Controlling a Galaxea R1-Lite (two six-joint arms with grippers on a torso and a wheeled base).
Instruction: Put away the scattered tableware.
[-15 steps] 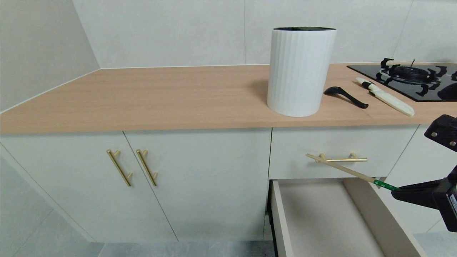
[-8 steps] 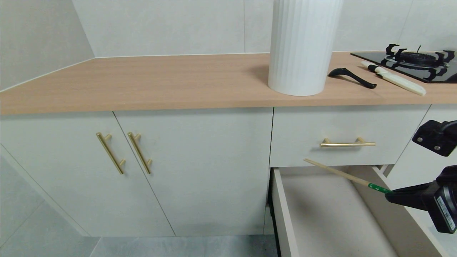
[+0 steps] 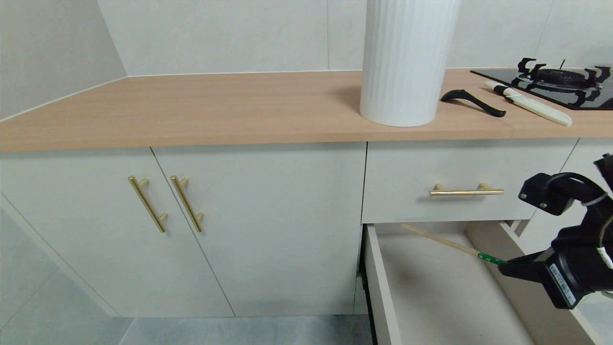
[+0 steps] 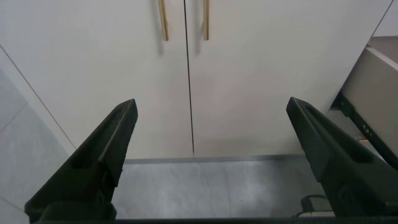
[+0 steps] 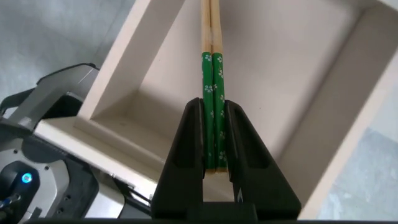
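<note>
Right pincer (image 3: 503, 262) clamps the chopsticks (image 3: 445, 243) by their green ends, tips slanting over the open drawer (image 3: 378, 287). Risk: tips snag the upper drawer front (image 3: 455, 167), or sticks twist out of the end-only grip. Left pincer (image 4: 211, 109) is open, empty, facing the cabinet doors (image 4: 249, 81).

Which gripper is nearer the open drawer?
Right. The right gripper hangs over the open drawer, shut on the chopsticks. The left gripper, open, faces the cabinet doors beside the drawer.
</note>
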